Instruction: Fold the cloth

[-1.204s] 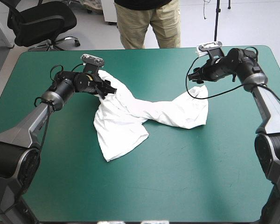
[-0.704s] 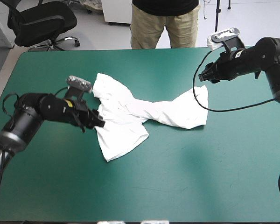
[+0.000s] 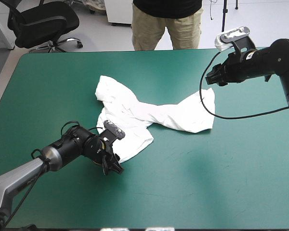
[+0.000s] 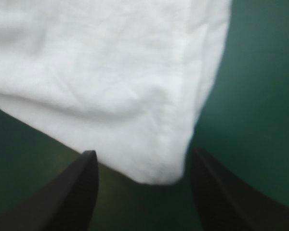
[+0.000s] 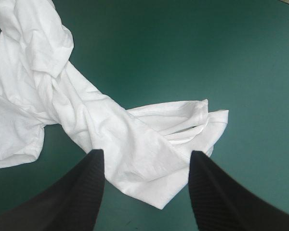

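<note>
The white T-shirt lies twisted and crumpled across the middle of the teal-green table. My left gripper sits low at the T-shirt's near corner, open. In the left wrist view that corner of the T-shirt lies just ahead of my left gripper, between its spread black fingers. My right gripper hangs open above the table beyond the T-shirt's far right end. The right wrist view looks down past my right gripper on the T-shirt, whose folded end lies just ahead.
A person stands beyond the table's far edge, not over its top. Bare teal-green cover stretches along the near side and to the right.
My left gripper has moved away from the T-shirt's far left part and swung toward me, down to its near corner. My right gripper rose and drew slightly to the right.
</note>
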Controlling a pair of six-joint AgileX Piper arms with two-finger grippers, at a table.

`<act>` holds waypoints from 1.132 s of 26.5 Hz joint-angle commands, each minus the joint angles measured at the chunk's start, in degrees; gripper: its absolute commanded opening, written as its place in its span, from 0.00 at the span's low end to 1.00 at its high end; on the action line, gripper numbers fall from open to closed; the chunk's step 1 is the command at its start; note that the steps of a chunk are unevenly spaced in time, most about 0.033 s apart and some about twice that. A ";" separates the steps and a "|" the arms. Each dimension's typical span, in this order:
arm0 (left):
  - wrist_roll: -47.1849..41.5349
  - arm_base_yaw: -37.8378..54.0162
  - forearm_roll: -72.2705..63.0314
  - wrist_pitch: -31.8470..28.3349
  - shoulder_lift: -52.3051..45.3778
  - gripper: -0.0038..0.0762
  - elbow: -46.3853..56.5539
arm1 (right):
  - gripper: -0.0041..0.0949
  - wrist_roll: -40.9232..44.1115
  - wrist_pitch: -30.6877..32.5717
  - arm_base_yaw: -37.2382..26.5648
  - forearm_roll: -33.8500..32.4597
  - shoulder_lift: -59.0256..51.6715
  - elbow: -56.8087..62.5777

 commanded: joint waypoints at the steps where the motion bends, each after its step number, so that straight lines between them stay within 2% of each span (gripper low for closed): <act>1: -2.37 -0.32 1.99 -4.35 1.71 0.56 -1.27 | 0.54 -0.82 -2.98 -0.45 1.19 -2.17 -1.76; 2: -2.37 -0.32 1.54 -5.51 3.79 0.56 -1.27 | 0.54 -0.95 -3.19 -0.45 1.19 -2.17 -1.76; 4: -2.37 -0.32 0.56 -3.89 6.46 0.55 -1.27 | 0.54 -0.95 -3.08 -0.45 0.24 -2.17 -1.76; 7: -2.37 -0.32 -1.50 -0.83 7.76 0.32 -1.27 | 0.50 -0.84 -2.12 -0.45 -1.66 -2.17 -1.64; 9: -2.25 -0.32 -2.88 -0.69 7.84 0.06 -1.27 | 0.48 -0.57 -2.10 -0.45 -2.68 -2.17 -0.44; 10: -1.82 -0.32 -3.19 -0.98 7.84 0.03 -1.27 | 0.46 -0.30 -2.51 -0.45 -3.68 -2.17 1.69; 17: -2.79 -0.32 -3.19 -1.22 7.84 0.03 -1.27 | 0.47 2.01 -6.85 -0.45 -5.33 -0.87 14.21; 21: -2.79 -0.32 -3.19 -0.59 7.84 0.03 -1.27 | 0.52 3.55 -10.72 -0.45 -6.85 2.48 19.65; 30: -2.79 -0.32 -3.19 -0.36 7.84 0.03 -1.27 | 0.54 3.55 -13.05 -0.45 -5.66 13.43 21.57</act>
